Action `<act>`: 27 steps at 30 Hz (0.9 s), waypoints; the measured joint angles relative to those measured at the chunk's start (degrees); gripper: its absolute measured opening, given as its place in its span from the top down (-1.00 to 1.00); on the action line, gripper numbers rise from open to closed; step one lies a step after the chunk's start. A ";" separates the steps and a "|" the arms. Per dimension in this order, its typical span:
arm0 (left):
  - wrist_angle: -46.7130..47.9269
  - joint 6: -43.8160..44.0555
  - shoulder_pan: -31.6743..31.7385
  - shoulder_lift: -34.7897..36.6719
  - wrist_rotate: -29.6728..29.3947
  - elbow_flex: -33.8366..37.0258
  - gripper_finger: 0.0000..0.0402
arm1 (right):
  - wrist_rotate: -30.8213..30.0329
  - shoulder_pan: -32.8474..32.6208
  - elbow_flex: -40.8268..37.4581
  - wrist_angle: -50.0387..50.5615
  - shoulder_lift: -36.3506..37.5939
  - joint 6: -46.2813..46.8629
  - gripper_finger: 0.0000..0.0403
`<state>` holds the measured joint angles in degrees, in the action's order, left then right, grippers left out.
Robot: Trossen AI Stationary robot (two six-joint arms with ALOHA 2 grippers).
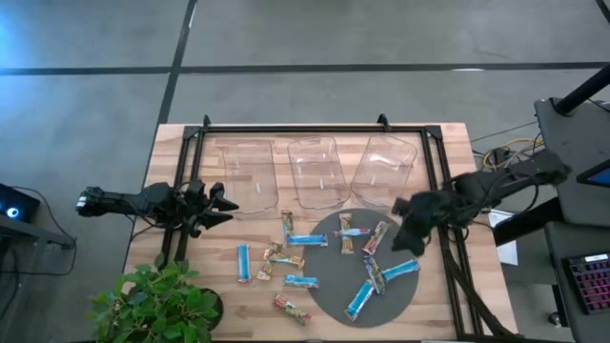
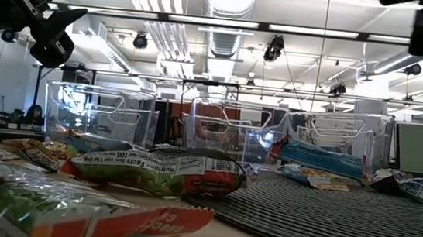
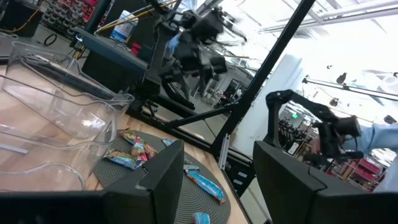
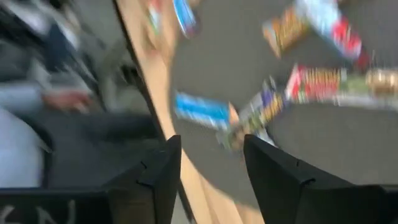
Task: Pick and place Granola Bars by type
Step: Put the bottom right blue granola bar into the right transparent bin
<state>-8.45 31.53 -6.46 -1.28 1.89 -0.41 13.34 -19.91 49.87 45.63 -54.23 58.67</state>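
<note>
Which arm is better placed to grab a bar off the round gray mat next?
Probably the right. The right gripper hangs open over the mat's right edge, bars such as the blue one close beside it. The left gripper is open too, over bare wood near the left bin, away from the mat.

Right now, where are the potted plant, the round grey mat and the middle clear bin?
potted plant (image 1: 157, 303): high view, on its green leaves.
round grey mat (image 1: 329, 262): high view, on a bare patch of its left side.
middle clear bin (image 1: 315, 172): high view, on its see-through floor.
</note>
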 joint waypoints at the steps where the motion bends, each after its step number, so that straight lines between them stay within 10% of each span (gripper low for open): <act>1: 0.00 0.00 0.00 0.00 0.00 -0.02 0.12 | 0.01 -2.07 1.08 2.15 -1.75 0.09 0.20; 10: 0.00 0.01 -0.02 0.00 0.01 0.00 0.12 | -1.73 -16.92 2.07 10.05 -16.31 -1.75 0.13; 27: 0.04 0.00 0.00 0.00 0.02 -0.02 0.12 | -7.76 -20.98 1.79 9.04 -34.85 -22.44 -0.56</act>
<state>-8.40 31.53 -6.46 -1.28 1.91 -0.43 5.59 -40.88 51.66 54.68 -89.08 36.23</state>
